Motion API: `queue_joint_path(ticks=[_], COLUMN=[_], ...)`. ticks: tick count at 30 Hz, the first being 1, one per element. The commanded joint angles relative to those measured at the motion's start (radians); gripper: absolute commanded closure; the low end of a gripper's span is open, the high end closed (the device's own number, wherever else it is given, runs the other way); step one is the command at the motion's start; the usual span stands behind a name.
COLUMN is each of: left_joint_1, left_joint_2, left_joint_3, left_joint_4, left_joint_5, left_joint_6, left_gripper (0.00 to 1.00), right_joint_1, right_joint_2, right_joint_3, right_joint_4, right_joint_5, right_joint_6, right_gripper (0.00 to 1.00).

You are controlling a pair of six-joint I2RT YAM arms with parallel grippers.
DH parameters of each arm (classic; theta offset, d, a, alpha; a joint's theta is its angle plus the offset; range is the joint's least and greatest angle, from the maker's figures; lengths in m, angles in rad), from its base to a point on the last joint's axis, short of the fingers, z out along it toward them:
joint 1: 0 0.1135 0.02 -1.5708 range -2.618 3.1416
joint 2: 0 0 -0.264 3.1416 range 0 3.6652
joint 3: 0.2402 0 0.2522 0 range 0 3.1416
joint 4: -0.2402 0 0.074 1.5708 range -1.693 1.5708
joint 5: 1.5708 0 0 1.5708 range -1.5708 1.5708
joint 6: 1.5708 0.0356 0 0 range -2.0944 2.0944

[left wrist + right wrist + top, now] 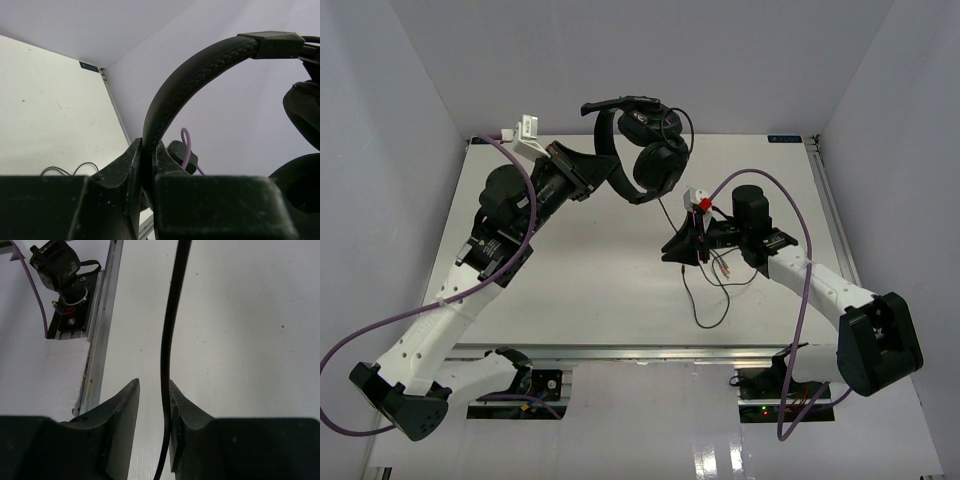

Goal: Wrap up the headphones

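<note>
The black headphones (655, 160) hang in the air over the far middle of the table. My left gripper (604, 172) is shut on their thin headband (200, 65), which arches up to the right from the jaws (148, 150); an ear cup (305, 110) shows at the right edge. The thin dark cord (672, 215) drops from the cups to my right gripper (672, 250), then loops on the table with its reddish tips (725, 272). In the right wrist view the cord (170, 330) runs between the open jaws of that gripper (154, 390), against the right finger (176, 400).
A white table (580, 290) with a metal rail (820, 190) along its right side and white walls behind. Purple robot cables (805, 290) trail from both arms. A black arm base mount (65, 285) sits beyond the table's edge rail (100, 340).
</note>
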Motion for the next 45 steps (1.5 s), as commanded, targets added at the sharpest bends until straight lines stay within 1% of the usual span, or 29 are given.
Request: queue_joint_path(ticks=[1, 5, 7, 9, 12, 14, 15, 16, 17, 18, 20, 23, 26, 31, 35, 40, 45], left_joint_1=[-0.003, -0.003, -0.003, -0.003, -0.003, -0.003, -0.003, -0.003, -0.003, -0.003, -0.003, -0.003, -0.003, -0.003, -0.003, -0.003, -0.003], left_joint_2=[-0.017, -0.013, -0.009, 0.001, 0.029, 0.044, 0.051, 0.051, 0.051, 0.047, 0.034, 0.015, 0.002, -0.027, -0.035, -0.054, -0.103], left_joint_3=[0.076, 0.07, 0.065, 0.064, 0.07, 0.078, 0.079, 0.078, 0.075, 0.07, 0.053, 0.031, 0.022, -0.014, -0.023, -0.039, -0.052], left_joint_4=[0.011, 0.012, 0.015, 0.018, 0.023, 0.018, 0.011, 0.009, 0.003, -0.009, -0.021, -0.027, -0.048, -0.071, -0.082, -0.095, -0.092], left_joint_5=[-0.163, -0.237, -0.292, -0.335, -0.396, -0.439, -0.444, -0.448, -0.468, -0.488, -0.526, -0.559, -0.575, -0.602, -0.615, -0.631, -0.6], left_joint_6=[-0.043, -0.064, -0.08, -0.096, -0.103, -0.092, -0.088, -0.078, -0.058, -0.055, -0.026, -0.002, 0.015, 0.04, 0.07, 0.098, 0.093], left_gripper=[1.0, 1.0, 1.0, 1.0, 1.0, 1.0, 1.0, 1.0, 1.0, 1.0, 1.0, 1.0, 1.0, 1.0, 1.0, 1.0, 1.0], right_joint_1=[0.021, 0.035, 0.048, 0.071, 0.111, 0.121, 0.121, 0.121, 0.121, 0.123, 0.144, 0.233, 0.312, 0.418, 0.492, 0.549, 0.549], right_joint_2=[-0.066, -0.095, -0.103, -0.102, -0.085, -0.063, -0.051, -0.048, -0.053, -0.059, -0.097, -0.124, -0.158, -0.209, -0.197, -0.168, -0.158], right_joint_3=[-0.007, -0.002, 0.025, 0.064, 0.169, 0.255, 0.288, 0.371, 0.411, 0.454, 0.515, 0.56, 0.567, 0.587, 0.647, 0.694, 0.664], right_joint_4=[-0.061, -0.173, -0.294, -0.399, -0.588, -0.781, -0.822, -0.865, -0.929, -0.957, -0.996, -1.04, -1.061, -1.035, -1.039, -1.054, -1.052], right_joint_5=[-0.008, 0.03, 0.075, 0.115, 0.202, 0.258, 0.298, 0.327, 0.358, 0.393, 0.496, 0.606, 0.711, 0.845, 0.97, 1.049, 1.105], right_joint_6=[-0.115, -0.205, -0.263, -0.36, -0.501, -0.61, -0.676, -0.708, -0.74, -0.778, -0.841, -0.906, -0.915, -0.918, -0.939, -0.946, -0.966], right_gripper=[0.68, 0.75, 0.81, 0.86, 0.91, 0.92, 0.92, 0.92, 0.92, 0.92, 0.92, 0.92, 0.92, 0.92, 0.92, 0.92, 0.92])
